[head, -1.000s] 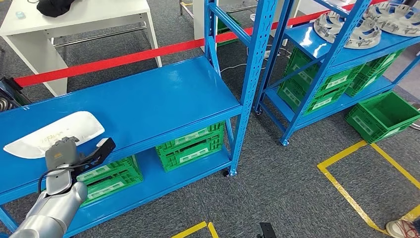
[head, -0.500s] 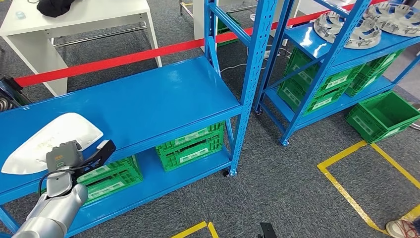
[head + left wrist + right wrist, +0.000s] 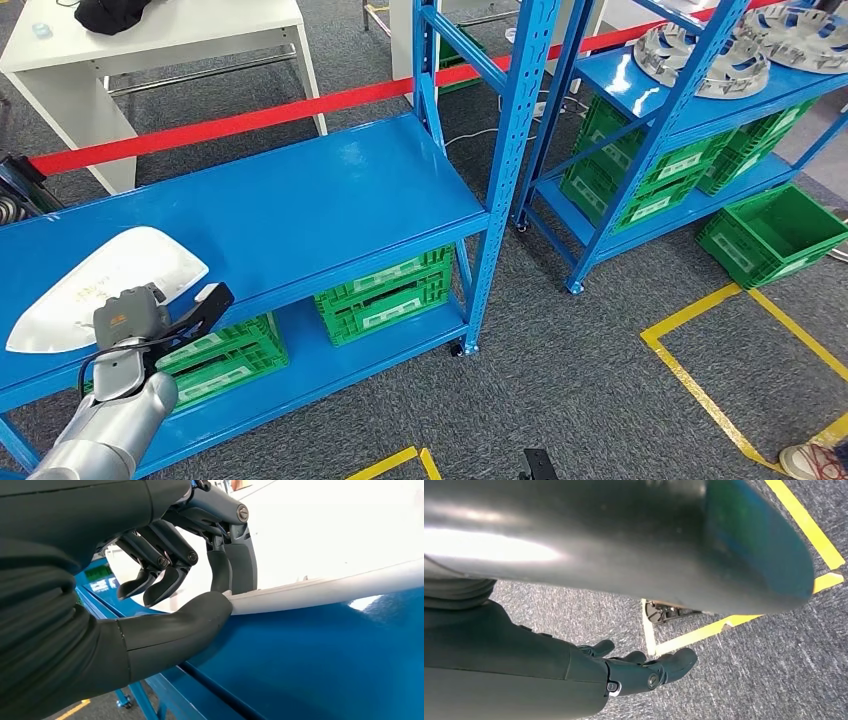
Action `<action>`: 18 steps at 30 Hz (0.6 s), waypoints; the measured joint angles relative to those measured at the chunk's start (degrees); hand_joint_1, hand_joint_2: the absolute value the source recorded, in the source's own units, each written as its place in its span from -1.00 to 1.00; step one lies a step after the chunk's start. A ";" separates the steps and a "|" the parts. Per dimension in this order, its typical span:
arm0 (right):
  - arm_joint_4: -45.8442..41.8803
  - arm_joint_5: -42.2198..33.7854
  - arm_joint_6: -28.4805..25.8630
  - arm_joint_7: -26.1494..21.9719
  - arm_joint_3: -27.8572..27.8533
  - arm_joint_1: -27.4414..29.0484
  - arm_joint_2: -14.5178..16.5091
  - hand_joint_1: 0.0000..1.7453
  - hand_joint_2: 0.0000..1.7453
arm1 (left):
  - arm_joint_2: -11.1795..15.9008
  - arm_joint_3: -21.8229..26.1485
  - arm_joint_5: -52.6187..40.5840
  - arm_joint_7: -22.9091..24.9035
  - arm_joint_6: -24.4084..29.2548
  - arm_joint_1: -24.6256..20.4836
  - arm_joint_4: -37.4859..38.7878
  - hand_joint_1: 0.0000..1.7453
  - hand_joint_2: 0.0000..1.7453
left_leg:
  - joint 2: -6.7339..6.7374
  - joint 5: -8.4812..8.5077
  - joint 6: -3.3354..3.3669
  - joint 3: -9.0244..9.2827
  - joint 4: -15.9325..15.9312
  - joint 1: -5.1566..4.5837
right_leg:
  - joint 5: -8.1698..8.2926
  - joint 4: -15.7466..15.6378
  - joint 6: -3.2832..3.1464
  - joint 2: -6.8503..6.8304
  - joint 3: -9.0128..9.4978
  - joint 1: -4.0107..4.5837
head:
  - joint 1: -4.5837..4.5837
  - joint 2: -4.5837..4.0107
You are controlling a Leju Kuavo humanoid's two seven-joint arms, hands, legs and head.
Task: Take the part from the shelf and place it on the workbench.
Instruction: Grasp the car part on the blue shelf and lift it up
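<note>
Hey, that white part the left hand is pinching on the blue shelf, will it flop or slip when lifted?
The white part looks like a thin, rigid shell, so probably stiff and light. The left hand pinches just its edge, so it may pivot or slip. Its smooth, glossy surface adds to that.

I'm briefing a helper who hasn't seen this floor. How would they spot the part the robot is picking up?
Find the long blue shelf in front of the red barrier tape. Near its left end lies a flat white part, pinched at its edge by the left hand. It is smooth and white, unlike the round silver vaned parts on the farther rack.
</note>
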 joint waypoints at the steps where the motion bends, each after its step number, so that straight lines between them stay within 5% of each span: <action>1: 0.00 0.02 0.00 0.02 0.00 0.00 0.00 -1.00 -1.00 | -0.01 0.22 0.30 -0.70 0.11 -0.01 -0.02 1.00 1.00 | 0.00 0.00 0.00 0.00 0.00 0.00 | 0.00 0.00 0.00 0.00 0.00 0.00 | 0.00 0.00; 10: 0.00 0.01 -0.09 0.04 -0.45 0.00 0.00 -1.00 -1.00 | -1.88 2.48 3.80 -12.02 6.09 -2.12 -1.27 1.00 1.00 | 0.00 0.00 0.00 0.01 0.01 0.00 | 0.01 0.00 0.01 0.00 -0.03 -0.01 | 0.00 0.00; 18: 0.00 -0.04 -0.09 -0.01 -1.17 0.00 0.00 -1.00 -1.00 | -4.77 3.34 6.16 -16.97 6.23 -5.52 -2.74 1.00 1.00 | 0.02 0.00 0.00 0.02 0.01 -0.01 | 0.02 0.00 0.02 0.00 -0.01 -0.01 | -0.01 0.00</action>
